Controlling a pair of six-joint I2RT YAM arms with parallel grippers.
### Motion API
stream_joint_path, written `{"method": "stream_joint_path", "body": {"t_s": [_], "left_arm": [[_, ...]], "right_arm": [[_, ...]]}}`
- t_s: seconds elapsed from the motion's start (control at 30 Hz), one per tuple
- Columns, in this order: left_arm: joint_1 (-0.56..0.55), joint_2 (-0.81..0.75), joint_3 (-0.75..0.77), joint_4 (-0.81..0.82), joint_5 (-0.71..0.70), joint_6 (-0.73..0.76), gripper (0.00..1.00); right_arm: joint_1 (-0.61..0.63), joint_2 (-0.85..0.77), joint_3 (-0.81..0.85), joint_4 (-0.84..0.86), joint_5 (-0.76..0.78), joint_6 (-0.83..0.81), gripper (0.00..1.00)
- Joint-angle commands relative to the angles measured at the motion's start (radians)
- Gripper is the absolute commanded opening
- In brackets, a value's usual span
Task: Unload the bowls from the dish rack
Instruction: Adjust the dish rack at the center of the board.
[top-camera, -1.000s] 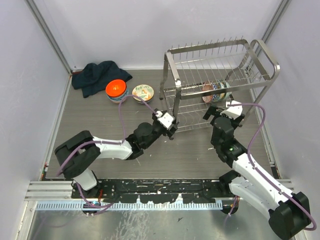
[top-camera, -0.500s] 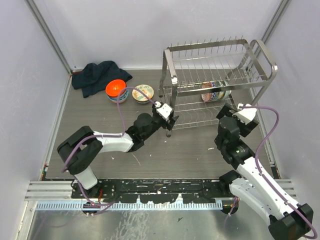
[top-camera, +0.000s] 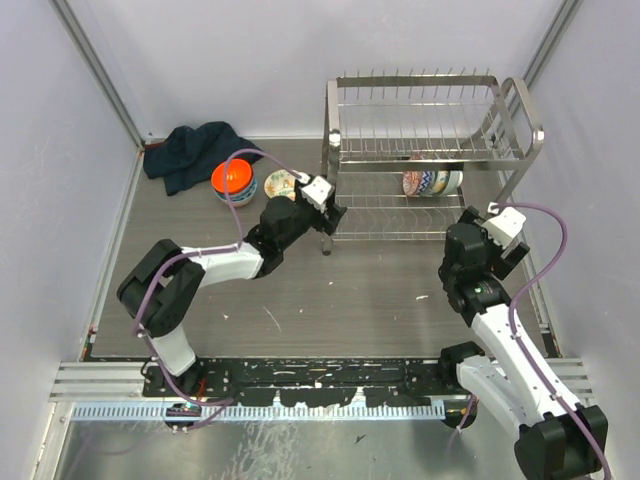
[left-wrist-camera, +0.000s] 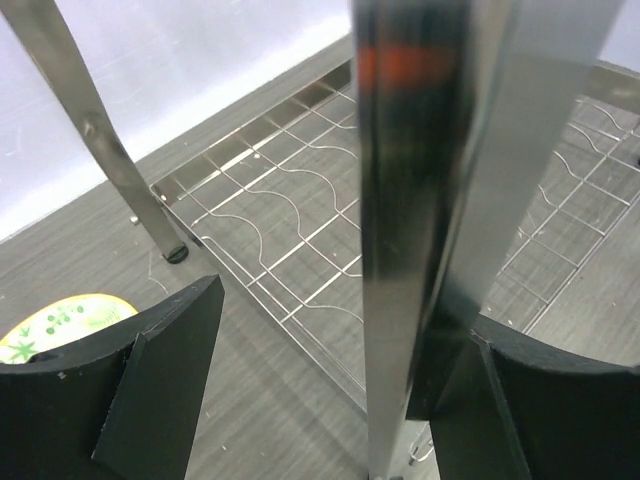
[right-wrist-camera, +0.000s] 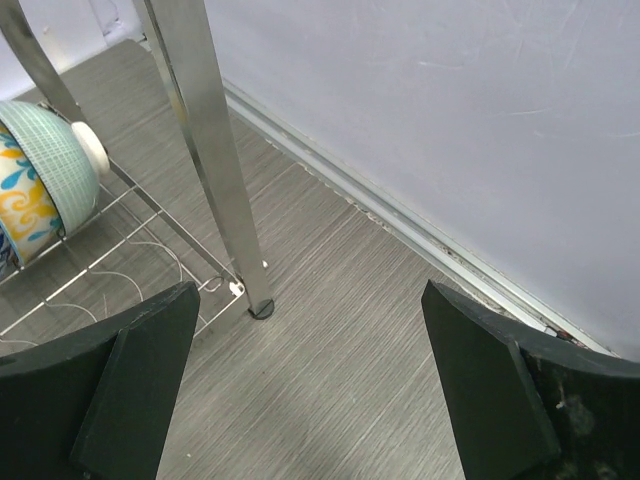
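Shifting: over the last second the dish rack (top-camera: 430, 88) has swung from skewed to square with the back wall, dragged by my left gripper (top-camera: 328, 214); my right arm has backed off.
Meaning: bowls (top-camera: 430, 182) on its lower shelf are still to unload; the orange bowl (top-camera: 231, 177) and floral bowl (top-camera: 279, 184) sit on the table (top-camera: 380, 290), left of the rack.
Left jaws: wide, straddling the rack's front-left post (left-wrist-camera: 410, 250), not clenched.
Right jaws: right gripper (right-wrist-camera: 310, 340) fully spread, empty, beside the rack's right leg.
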Motion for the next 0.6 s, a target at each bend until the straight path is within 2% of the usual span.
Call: {"method": "stream_joint_path", "body": {"t_s": [0.0, 0.57], "left_arm": [[0.034, 0.038, 0.092, -0.045, 0.047, -0.010, 0.82], [0.094, 0.162, 0.289, -0.173, 0.131, -0.033, 0.82]], "right_arm": [[-0.030, 0.022, 0.051, 0.027, -0.045, 0.021, 1.00], [-0.157, 0.188, 0.071, 0.207, -0.223, -0.020, 0.99]]}}
